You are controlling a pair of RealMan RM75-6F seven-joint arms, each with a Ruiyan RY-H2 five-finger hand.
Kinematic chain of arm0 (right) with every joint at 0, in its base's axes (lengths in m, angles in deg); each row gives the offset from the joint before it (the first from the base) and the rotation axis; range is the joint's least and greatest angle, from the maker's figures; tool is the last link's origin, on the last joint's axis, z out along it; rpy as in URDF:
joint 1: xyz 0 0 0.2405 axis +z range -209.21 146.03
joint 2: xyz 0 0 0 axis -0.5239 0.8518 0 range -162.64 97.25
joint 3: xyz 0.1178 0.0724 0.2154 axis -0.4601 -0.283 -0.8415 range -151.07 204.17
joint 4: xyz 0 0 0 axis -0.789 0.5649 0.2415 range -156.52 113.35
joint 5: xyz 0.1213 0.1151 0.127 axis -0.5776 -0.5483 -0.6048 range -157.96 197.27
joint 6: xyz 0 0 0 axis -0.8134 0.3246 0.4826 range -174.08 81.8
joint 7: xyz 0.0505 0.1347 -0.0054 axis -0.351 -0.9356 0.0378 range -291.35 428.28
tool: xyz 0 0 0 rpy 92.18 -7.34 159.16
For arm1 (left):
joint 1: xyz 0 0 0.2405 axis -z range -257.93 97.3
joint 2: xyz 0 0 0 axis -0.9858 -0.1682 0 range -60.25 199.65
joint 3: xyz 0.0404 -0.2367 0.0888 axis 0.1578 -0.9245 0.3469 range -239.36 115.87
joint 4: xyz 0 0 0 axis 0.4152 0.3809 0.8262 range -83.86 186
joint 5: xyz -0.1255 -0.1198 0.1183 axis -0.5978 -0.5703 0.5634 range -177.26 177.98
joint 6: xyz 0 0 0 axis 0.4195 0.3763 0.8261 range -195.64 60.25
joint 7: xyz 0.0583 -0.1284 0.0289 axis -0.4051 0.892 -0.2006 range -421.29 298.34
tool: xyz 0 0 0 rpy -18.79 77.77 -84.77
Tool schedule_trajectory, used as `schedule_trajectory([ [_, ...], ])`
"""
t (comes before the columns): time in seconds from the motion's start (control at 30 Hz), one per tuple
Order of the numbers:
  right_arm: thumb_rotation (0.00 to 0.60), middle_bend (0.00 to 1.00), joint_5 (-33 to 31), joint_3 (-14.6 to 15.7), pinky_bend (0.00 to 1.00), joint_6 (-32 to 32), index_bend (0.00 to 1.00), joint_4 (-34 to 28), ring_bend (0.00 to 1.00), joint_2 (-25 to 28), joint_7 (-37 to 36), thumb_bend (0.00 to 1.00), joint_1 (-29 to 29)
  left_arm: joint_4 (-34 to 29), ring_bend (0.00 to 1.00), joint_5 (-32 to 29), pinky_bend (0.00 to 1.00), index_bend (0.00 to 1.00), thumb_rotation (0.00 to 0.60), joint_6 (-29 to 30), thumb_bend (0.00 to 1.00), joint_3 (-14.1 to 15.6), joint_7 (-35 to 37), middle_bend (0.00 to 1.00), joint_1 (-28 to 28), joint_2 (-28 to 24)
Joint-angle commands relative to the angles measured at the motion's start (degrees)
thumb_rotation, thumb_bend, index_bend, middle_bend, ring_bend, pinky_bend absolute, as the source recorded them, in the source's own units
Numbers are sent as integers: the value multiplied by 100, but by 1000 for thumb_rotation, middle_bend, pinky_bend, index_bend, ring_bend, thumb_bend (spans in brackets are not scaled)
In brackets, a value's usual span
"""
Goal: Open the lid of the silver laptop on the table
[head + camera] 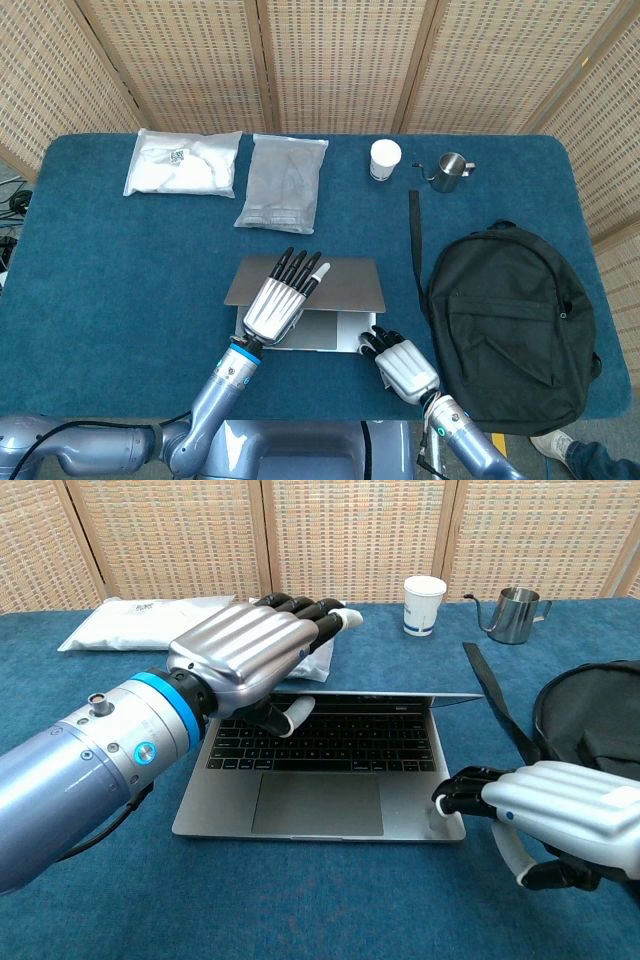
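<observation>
1. Left hand (245, 660) has fingers over the laptop lid (330, 285) and thumb beneath, holding it half-raised.
2. Right hand (560, 820) holds nothing; fingertips press the base's near right corner, likely to anchor it.
3. Silver laptop (320, 790) sits centre-front on table (120, 260).
4. Backpack (515, 315) looks closed, cup (385, 158) contents hidden.

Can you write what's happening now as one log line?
silver laptop: lid partly open | left robot hand: lifting lid | right robot hand: touching base corner

Bright even light, soft shadows, sharp focus, slight edge distortion.
</observation>
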Motion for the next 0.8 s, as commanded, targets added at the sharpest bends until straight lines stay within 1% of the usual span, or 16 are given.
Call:
schedule_trajectory([
  [0.03,600,127,-651,-51,186,89,214,-50,49,-237,636,1000,191,-15,0,-15,0,0,600,14,521,1,8,0,14,-14],
  [0.17,600,128,-962,-15,186,177,214,-95,53,-293,839,1000,295,-35,0,-53,0,0,600,37,521,3,1,0,41,-28],
  [0.33,600,164,-1166,57,186,255,214,-157,83,-283,952,1000,430,-54,0,-74,0,0,600,63,520,23,-8,0,77,-44],
  [0.47,600,197,-1154,145,186,337,214,-135,110,-289,1083,1000,507,-58,0,-89,0,0,600,81,520,20,-22,0,106,-50],
  [0.6,600,207,-1107,216,186,405,214,-161,114,-299,1115,1000,549,-71,0,-99,0,0,600,104,520,-14,-48,0,139,-79],
  [0.73,600,218,-1082,306,186,448,214,-192,116,-281,1131,1000,604,-97,0,-152,0,0,600,131,519,-111,-116,0,195,-161],
  [0.8,600,222,-1011,366,186,481,215,-138,116,-287,1183,1000,635,-89,0,-253,0,0,600,140,519,-226,-167,0,230,-223],
])
